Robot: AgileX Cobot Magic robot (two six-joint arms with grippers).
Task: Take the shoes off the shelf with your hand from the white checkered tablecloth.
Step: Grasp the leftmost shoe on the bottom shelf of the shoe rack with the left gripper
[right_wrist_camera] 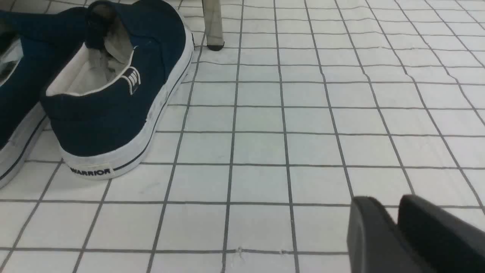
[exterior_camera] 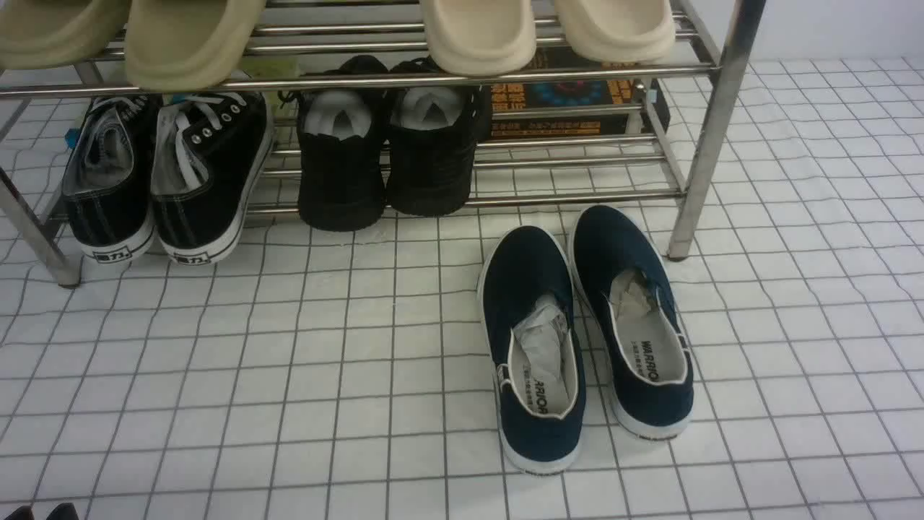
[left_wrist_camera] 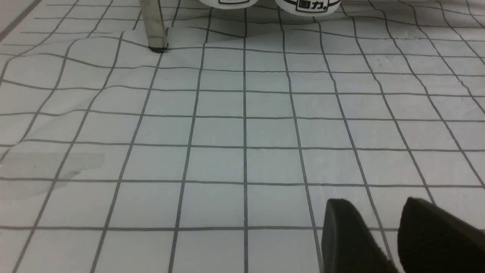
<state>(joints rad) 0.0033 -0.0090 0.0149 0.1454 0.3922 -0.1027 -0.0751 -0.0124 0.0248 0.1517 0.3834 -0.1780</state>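
The shoes (exterior_camera: 155, 173), black canvas sneakers with white laces and soles, sit heels toward me at the left end of the steel shelf's (exterior_camera: 462, 76) lower tier. Their white heels show at the edge of the left wrist view (left_wrist_camera: 307, 5), beside a shelf leg (left_wrist_camera: 153, 26). My left gripper (left_wrist_camera: 373, 203) hovers low over the white checkered tablecloth (exterior_camera: 289, 375), well short of the sneakers; its jaws stand slightly apart and hold nothing. Its tips show at the front view's bottom left (exterior_camera: 40, 511). My right gripper (right_wrist_camera: 387, 199) is partly open and empty over the cloth; it is out of the front view.
Navy slip-ons (exterior_camera: 585, 332) lie on the cloth before the shelf's right leg (exterior_camera: 711, 144), close to my right gripper (right_wrist_camera: 113, 87). All-black shoes (exterior_camera: 390, 152) stand mid lower tier. Beige slippers (exterior_camera: 476, 32) sit on the upper tier. A dark printed box (exterior_camera: 570, 101) lies behind.
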